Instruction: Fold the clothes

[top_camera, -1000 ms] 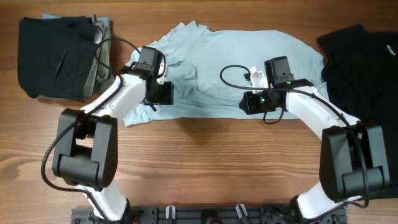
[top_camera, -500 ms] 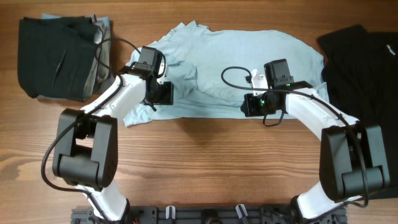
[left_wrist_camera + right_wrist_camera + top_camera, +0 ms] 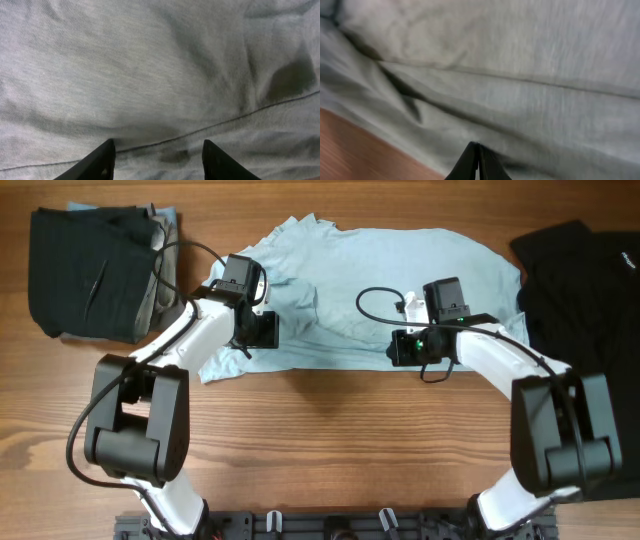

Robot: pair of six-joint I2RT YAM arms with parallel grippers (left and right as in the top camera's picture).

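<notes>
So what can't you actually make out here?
- Right wrist view: blurred; the right pincer looks shut, but whether it pinches the light-blue T-shirt is unclear.
- Overhead: black T-shirt cut off by the right edge.
- Overhead: folded stack, whose dark top garment hides what lies beneath.

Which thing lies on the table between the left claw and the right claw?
Only the light-blue T-shirt lies between the left claw and the right claw, as the overhead view shows.

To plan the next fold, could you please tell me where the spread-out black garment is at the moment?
In the overhead view, the black garment lies on the right side of the table, at its far edge, right beside the light-blue T-shirt.
</notes>
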